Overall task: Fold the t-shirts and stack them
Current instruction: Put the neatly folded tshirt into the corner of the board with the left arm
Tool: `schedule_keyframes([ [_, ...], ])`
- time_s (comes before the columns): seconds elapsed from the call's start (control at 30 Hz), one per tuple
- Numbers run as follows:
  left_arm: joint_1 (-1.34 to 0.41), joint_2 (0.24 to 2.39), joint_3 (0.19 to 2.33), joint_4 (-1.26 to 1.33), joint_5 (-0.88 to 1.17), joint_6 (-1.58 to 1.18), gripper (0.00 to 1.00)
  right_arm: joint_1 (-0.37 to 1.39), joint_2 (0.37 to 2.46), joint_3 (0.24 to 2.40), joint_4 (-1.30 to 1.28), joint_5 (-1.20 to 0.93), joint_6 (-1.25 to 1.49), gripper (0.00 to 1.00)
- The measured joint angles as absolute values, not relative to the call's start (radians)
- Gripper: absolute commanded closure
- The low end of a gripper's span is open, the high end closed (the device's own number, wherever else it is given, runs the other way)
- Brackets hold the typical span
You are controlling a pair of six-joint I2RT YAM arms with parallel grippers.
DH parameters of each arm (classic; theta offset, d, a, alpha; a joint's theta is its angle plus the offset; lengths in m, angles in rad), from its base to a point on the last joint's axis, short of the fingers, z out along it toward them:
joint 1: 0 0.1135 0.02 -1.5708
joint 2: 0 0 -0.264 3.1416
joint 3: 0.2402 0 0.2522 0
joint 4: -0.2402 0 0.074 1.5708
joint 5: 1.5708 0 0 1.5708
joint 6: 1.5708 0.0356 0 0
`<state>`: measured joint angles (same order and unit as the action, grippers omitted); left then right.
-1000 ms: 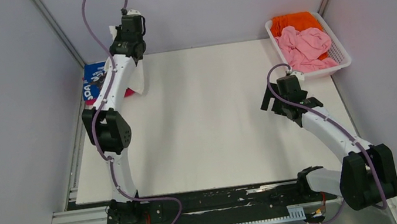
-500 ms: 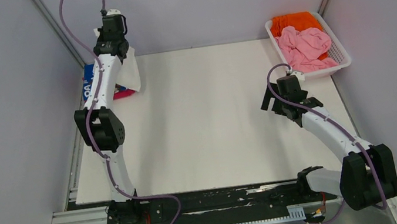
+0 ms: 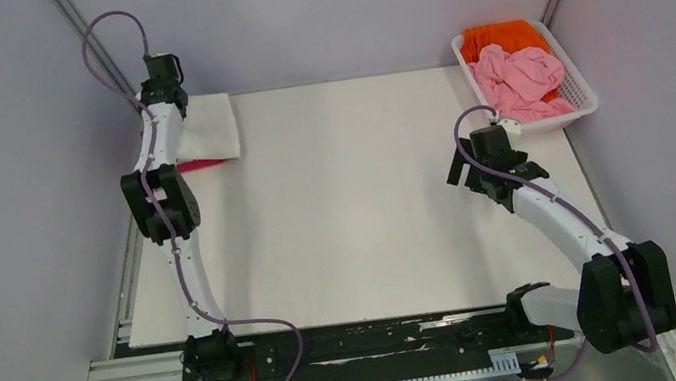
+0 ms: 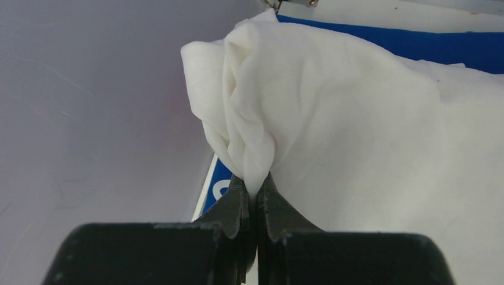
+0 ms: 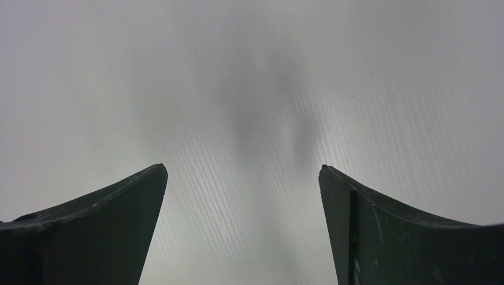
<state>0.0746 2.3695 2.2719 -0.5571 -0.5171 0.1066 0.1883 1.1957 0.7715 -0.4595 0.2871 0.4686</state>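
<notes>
White t-shirt [image 4: 333,119] is pinched tight in the left pincer [image 4: 257,181], draped over the blue t-shirt [image 4: 416,41]. Right pincer [image 5: 242,169] gapes empty, far from that blue t-shirt.

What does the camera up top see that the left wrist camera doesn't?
Only the top camera shows the whole table, the right hand open over it, and the basket holding a pink shirt and an orange shirt. Only the left wrist camera shows the left hand pinched shut on a bunch of the white shirt, with a blue shirt peeking out under it. Both show the white shirt at the table's far left corner.
</notes>
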Motion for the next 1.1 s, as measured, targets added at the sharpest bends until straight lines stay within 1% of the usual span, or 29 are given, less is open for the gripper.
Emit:
schedule_keyframes([
  [0.23, 0.147, 2.387, 2.273, -0.535, -0.505, 0.103, 1.00, 0.188, 1.229, 0.801, -0.482, 0.342, 0.469, 0.00],
  [0.27, 0.152, 2.387, 2.273, -0.527, -0.502, 0.102, 0.99, 0.188, 1.234, 0.806, -0.483, 0.346, 0.469, 0.00],
  [0.3, 0.156, 2.387, 2.273, -0.523, -0.499, 0.103, 0.95, 0.188, 1.240, 0.813, -0.483, 0.350, 0.469, 0.00],
  [0.37, 0.160, 2.389, 2.273, -0.514, -0.499, 0.104, 0.80, 0.188, 1.254, 0.827, -0.483, 0.356, 0.470, 0.00],
  [0.4, 0.161, 2.391, 2.273, -0.510, -0.499, 0.107, 0.57, 0.188, 1.262, 0.833, -0.483, 0.358, 0.470, 0.00],
  [0.43, 0.162, 2.392, 2.273, -0.505, -0.500, 0.110, 0.40, 0.188, 1.270, 0.839, -0.483, 0.360, 0.470, 0.00],
  [0.47, 0.162, 2.395, 2.273, -0.500, -0.501, 0.117, 0.16, 0.188, 1.276, 0.845, -0.483, 0.361, 0.470, 0.00],
  [0.53, 0.160, 2.400, 2.273, -0.488, -0.501, 0.119, 0.03, 0.188, 1.287, 0.854, -0.482, 0.361, 0.470, 0.00],
  [0.6, 0.161, 2.402, 2.273, -0.482, -0.502, 0.114, 0.01, 0.188, 1.290, 0.857, -0.483, 0.361, 0.470, 0.00],
  [0.83, 0.161, 2.402, 2.273, -0.490, -0.482, 0.085, 0.00, 0.188, 1.280, 0.859, -0.483, 0.360, 0.470, 0.00],
  [0.97, 0.162, 2.390, 2.257, -0.508, -0.416, 0.029, 0.00, 0.188, 1.236, 0.859, -0.483, 0.352, 0.470, 0.00],
  [1.1, 0.162, 2.310, 2.156, -0.525, -0.299, -0.057, 0.00, 0.188, 1.183, 0.859, -0.482, 0.342, 0.477, 0.00],
])
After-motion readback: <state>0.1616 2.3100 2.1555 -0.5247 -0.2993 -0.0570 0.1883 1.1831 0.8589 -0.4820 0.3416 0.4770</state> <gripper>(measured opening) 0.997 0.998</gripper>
